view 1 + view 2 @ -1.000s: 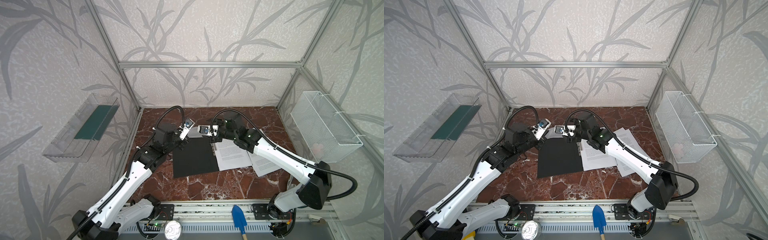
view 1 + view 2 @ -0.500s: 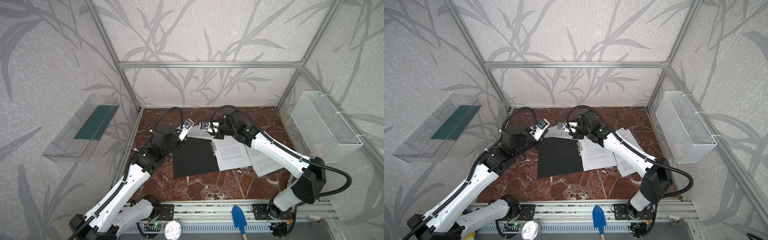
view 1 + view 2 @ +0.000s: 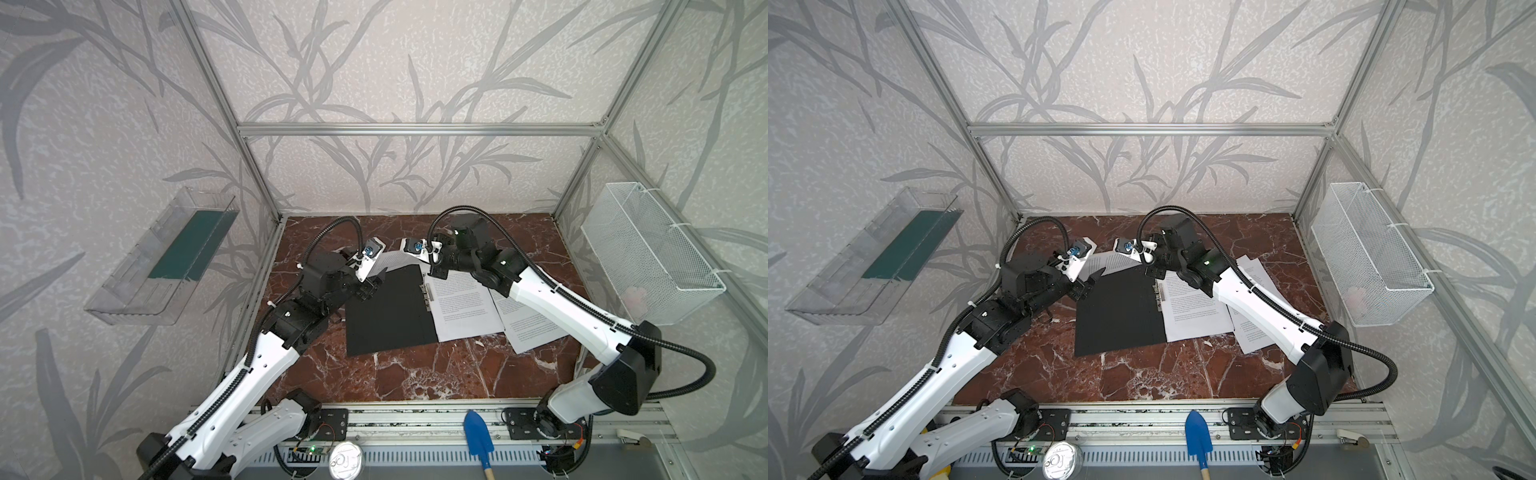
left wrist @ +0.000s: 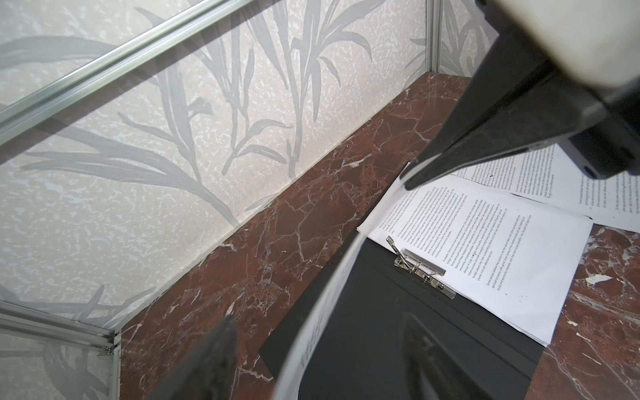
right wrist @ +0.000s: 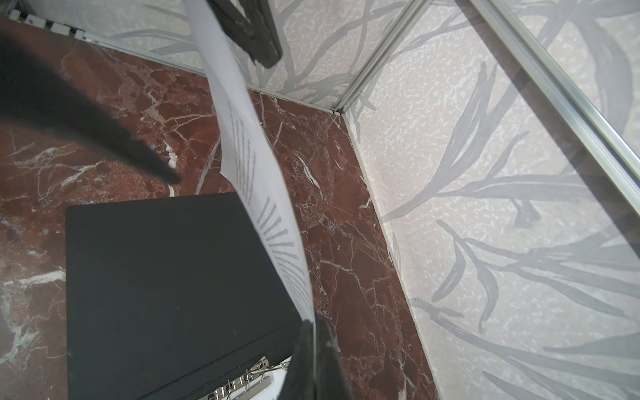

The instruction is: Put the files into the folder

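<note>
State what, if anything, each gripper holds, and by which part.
The right gripper pinches a paper sheet by one edge; the left gripper stands open around its other end.

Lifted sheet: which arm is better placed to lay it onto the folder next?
Right, most likely. The right gripper is shut on the sheet at the far edge of the folder. The left gripper is open, straddling the sheet without gripping, so it would have to regrasp first.
</note>
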Robot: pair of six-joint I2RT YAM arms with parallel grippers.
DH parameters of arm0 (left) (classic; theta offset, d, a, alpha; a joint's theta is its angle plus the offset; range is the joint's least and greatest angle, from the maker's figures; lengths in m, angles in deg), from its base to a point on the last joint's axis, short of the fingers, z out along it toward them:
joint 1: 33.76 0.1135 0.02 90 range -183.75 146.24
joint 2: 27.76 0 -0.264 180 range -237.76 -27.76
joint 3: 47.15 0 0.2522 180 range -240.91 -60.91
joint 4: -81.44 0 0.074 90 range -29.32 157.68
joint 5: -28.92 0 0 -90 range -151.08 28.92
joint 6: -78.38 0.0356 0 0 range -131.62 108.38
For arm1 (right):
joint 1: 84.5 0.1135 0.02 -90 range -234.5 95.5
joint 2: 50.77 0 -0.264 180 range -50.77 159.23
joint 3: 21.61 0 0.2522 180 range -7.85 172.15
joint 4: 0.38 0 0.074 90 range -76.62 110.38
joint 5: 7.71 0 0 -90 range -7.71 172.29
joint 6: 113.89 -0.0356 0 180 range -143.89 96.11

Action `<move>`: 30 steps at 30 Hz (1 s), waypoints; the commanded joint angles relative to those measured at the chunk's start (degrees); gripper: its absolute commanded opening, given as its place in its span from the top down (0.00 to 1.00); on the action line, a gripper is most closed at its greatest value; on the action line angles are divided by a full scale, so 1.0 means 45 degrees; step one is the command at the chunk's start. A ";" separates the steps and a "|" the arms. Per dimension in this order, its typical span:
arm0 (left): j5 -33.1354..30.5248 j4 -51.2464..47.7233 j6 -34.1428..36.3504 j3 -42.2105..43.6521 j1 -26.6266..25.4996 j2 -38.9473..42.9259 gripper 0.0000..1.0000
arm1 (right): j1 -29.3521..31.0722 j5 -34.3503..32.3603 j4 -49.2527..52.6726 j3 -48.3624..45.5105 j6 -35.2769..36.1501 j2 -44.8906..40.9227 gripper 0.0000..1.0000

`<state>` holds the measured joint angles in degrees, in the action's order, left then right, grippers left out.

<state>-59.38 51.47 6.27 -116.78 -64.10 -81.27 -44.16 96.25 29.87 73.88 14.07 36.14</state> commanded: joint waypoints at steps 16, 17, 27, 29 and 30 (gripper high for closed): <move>0.0435 0.2367 -0.4915 0.1598 -0.0050 0.2429 0.01 | -0.1792 -0.2398 0.1763 -0.2891 -1.0097 -0.3816 1.00; 0.0472 0.2144 -0.4981 0.1464 -0.0058 0.2245 0.01 | -0.2418 -0.1989 0.1613 -0.3370 -1.0398 -0.3864 1.00; 0.1296 0.1979 -0.5363 0.1363 -0.0058 0.1552 0.01 | -0.5775 -0.3263 -0.0417 -0.5782 -1.0252 -0.0472 1.00; 0.1329 0.2001 -0.5298 0.1401 -0.0086 0.1456 0.01 | -0.5783 -0.2995 -0.0681 -0.5545 -1.0105 0.0241 1.00; 0.1339 0.2024 -0.5279 0.1424 -0.0076 0.1398 0.01 | -0.5780 -0.2858 -0.0773 -0.5424 -1.0055 0.0517 1.00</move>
<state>-54.92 59.47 -16.81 -109.86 -64.13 -74.65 -70.15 84.21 30.99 47.92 -32.18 37.36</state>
